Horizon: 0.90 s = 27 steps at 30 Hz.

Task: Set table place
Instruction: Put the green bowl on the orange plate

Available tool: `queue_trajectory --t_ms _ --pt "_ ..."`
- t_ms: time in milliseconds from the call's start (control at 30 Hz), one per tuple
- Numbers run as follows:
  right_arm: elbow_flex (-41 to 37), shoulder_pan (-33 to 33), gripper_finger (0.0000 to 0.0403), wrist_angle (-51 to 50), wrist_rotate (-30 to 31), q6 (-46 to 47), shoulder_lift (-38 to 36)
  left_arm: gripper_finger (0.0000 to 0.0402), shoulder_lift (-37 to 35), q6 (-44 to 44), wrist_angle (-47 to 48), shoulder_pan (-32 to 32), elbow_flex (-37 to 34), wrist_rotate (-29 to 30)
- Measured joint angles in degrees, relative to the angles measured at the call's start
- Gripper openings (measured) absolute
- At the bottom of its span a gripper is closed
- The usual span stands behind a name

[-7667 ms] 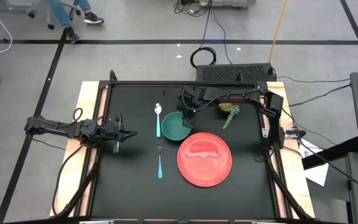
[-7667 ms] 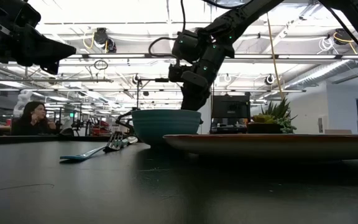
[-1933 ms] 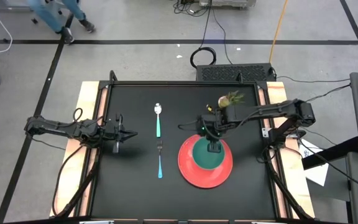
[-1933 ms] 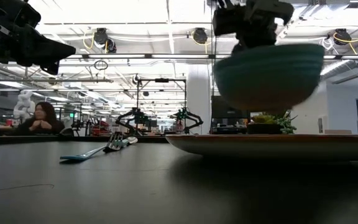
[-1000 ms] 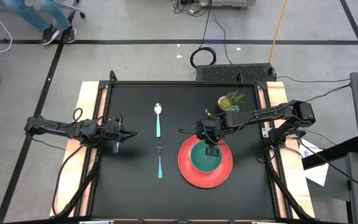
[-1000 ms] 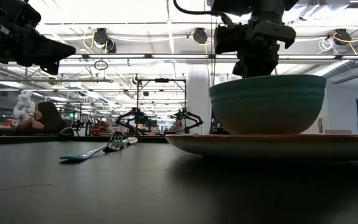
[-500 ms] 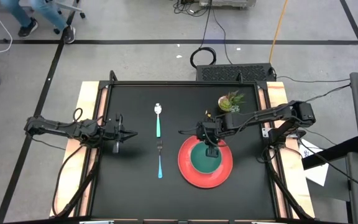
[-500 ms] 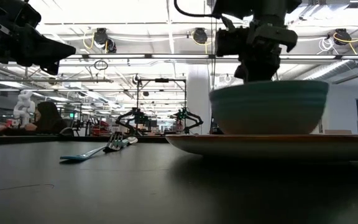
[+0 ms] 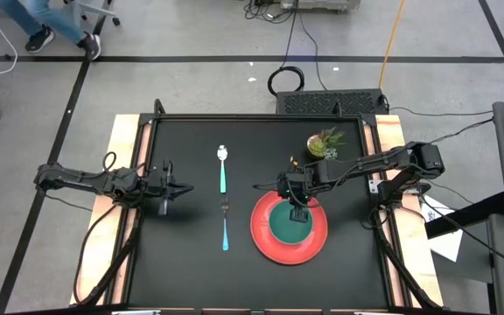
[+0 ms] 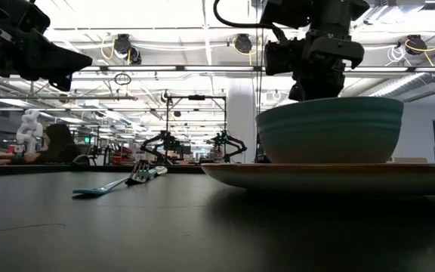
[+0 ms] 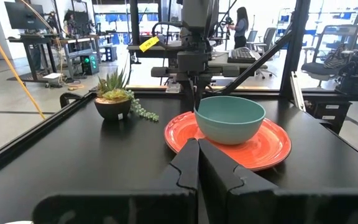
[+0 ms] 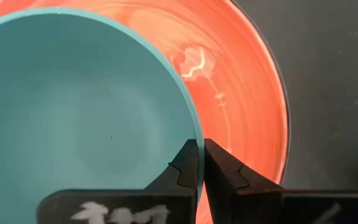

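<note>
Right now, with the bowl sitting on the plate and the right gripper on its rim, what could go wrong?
1. The right gripper is shut on the rim of the teal bowl. Lifting before it opens would likely drag or tip the bowl off the red plate.
2. The potted plant stands close beside the right arm; a wide retreat could knock it.
3. The bowl sits roughly centred on the plate, but a sideways nudge might slide it.

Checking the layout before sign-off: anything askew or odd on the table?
Nothing stands out. The bowl sits upright on the plate, right gripper shut on its rim. Spoon and fork lie straight. Plant upright.
</note>
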<state>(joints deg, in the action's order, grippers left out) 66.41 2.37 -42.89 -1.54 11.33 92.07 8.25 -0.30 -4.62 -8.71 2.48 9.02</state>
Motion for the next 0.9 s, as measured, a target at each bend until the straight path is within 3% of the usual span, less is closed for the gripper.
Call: queue_trajectory --t_ms 533,900 --pt "-1.86 -0.02 0.0002 2.36 0.40 0.53 -0.15 0.0010 0.00 0.00 0.02 0.00 0.00 0.00" --pt "-1.98 1.93 0.0002 2.29 5.15 0.21 -2.46 0.0010 -0.01 0.07 0.04 -0.02 0.00 0.02"
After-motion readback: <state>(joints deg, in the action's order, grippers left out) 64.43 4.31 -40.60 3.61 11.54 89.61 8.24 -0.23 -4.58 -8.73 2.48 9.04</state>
